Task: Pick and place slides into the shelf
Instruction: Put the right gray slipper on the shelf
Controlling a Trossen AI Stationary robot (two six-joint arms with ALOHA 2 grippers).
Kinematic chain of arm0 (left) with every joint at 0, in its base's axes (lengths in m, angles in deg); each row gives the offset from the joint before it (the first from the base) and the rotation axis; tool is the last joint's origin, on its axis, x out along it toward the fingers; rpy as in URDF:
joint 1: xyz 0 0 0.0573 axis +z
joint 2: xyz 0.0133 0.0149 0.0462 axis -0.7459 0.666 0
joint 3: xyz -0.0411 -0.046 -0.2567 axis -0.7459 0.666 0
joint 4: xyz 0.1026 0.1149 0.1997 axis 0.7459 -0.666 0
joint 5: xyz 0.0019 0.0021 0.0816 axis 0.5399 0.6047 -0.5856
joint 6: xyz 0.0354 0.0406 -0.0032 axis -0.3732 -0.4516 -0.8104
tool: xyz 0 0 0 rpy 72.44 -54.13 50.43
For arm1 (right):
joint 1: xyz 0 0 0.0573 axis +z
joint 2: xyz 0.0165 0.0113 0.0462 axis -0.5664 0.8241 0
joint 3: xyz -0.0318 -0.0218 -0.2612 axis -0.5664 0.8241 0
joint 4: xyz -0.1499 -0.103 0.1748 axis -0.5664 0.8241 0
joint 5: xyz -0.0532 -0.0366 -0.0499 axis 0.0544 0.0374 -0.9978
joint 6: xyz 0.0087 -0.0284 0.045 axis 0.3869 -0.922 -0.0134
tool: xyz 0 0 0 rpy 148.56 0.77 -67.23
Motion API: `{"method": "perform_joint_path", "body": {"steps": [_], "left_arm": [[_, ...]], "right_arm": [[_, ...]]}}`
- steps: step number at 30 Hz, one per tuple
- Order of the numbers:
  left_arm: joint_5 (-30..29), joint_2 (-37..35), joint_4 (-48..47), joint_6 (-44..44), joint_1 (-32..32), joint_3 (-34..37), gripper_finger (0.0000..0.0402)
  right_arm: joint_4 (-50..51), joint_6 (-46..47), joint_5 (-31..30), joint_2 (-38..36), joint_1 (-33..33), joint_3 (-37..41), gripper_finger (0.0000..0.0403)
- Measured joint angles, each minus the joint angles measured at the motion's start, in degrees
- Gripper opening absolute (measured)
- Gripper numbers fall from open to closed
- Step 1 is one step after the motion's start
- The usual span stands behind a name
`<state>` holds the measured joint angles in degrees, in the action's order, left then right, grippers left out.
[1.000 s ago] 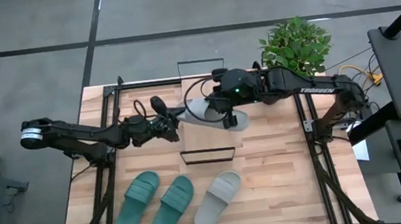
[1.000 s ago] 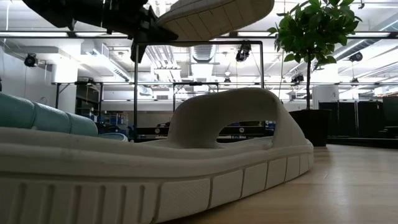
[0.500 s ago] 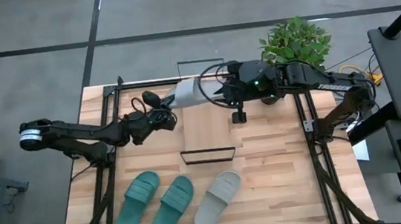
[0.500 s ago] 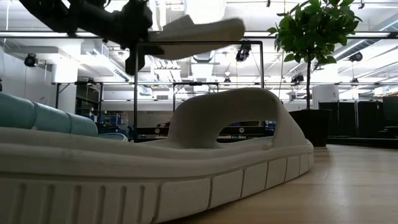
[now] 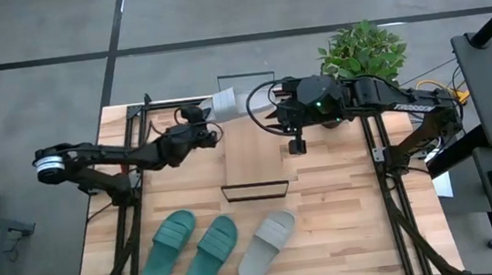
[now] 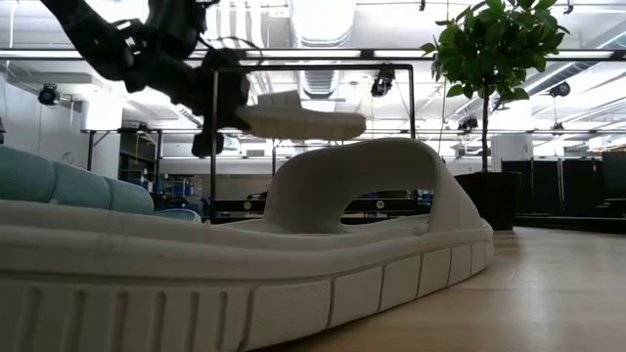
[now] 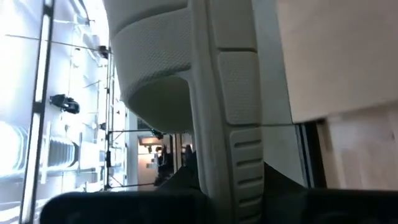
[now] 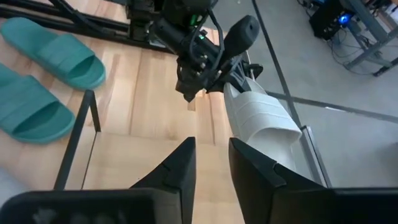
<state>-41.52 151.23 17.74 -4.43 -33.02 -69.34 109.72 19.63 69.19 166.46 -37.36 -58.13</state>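
Overhead, the left claw clamps a grey slide; the right claw's empty parted fingers show wrist-side.

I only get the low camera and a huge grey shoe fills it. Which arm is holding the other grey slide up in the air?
Observer: The left claw grips that raised grey slide, by the far left corner of the shelf.
Operator: What's the other claw doing?
Observer: The right claw is open and empty, above the shelf's wooden top.
Operator: How many slides lie on the table?
Observer: Three in a row: two teal slides and the grey table slide.
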Motion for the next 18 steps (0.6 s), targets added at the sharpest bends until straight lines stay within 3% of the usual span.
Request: {"method": "perform_joint_path", "body": {"steps": [10, 18], "left_arm": [[-0.08, 7.67, 2.26, -8.96, 3.46, 0.0, 0.0011], [4.21, 12.46, 12.85, -13.76, 5.98, -0.2, 0.0011]], "right_arm": [[1.4, -0.14, -0.01, 0.04, 0.01, 0.71, 0.0082], [1.25, -1.06, -0.01, 0.04, 0.01, 1.95, 0.0082]]}}
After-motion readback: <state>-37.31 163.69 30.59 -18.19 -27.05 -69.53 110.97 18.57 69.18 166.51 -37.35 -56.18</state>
